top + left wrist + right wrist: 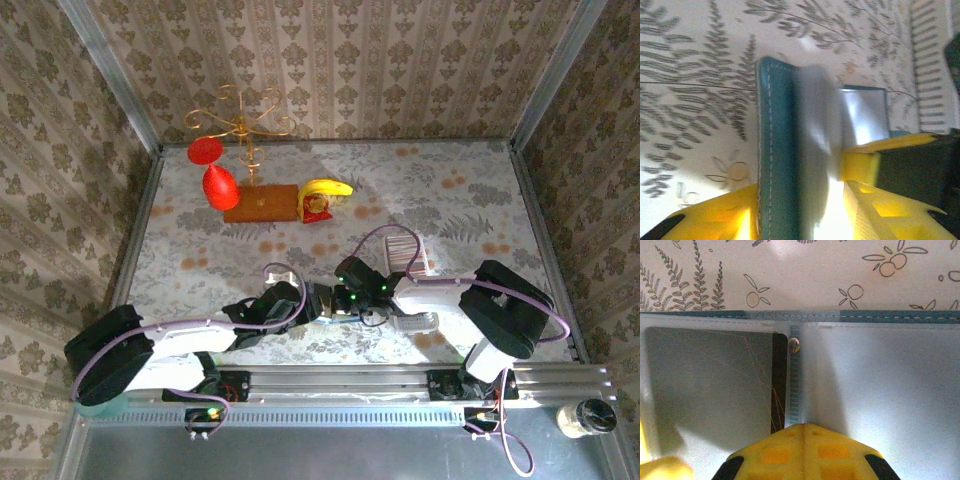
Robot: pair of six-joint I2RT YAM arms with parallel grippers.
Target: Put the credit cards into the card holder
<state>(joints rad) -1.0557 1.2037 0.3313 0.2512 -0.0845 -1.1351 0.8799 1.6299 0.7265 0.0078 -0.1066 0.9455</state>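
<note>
While the card holder point(776, 150) lies opened on the table at the middle of the near edge, between my two arms, its teal cover runs edge-on through my left gripper point(800, 195). That gripper is about half closed, with a yellow finger on either side of the cover, so I judge it is about to pinch the holder to steady it.

From my right wrist I look down on the clear sleeves spread left and right, with the teal stitched edge along their far side. The seam between them runs straight away from my right gripper point(803, 432). Its fingers are pressed fully together, with their joined tip at the near end of that seam. I cannot tell whether they only press down there or nip a thin film. A small metal snap point(795, 344) sits at the far end of the seam. The left sleeve already shows a dark card point(715, 385).

The credit cards point(405, 252) stand as a row of pale stripes beyond the holder and to its right, well apart from my left gripper. My right arm is the nearer one, so I expect the next fetch falls to it.

No brand, label or lettering is readable on the holder, the sleeves or the dark card.
</note>
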